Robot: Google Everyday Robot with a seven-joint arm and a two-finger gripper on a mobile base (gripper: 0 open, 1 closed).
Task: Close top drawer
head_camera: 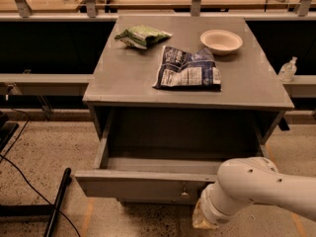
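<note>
The top drawer [143, 185] of the grey cabinet stands pulled far out toward me, its inside bare. Its flat grey front panel carries a small round knob [184, 193] near the middle. My white arm [256, 186] reaches in from the lower right, its wrist end just below and right of the knob, in front of the panel. The gripper [200, 220] is below and left of the arm's wrist, low against the drawer front.
On the cabinet top [128, 78] lie a dark blue chip bag [188, 69], a green bag [142, 36] and a beige bowl [221, 41]. A black pole [58, 201] and cables lie on the speckled floor at left. A clear bottle [287, 69] stands at right.
</note>
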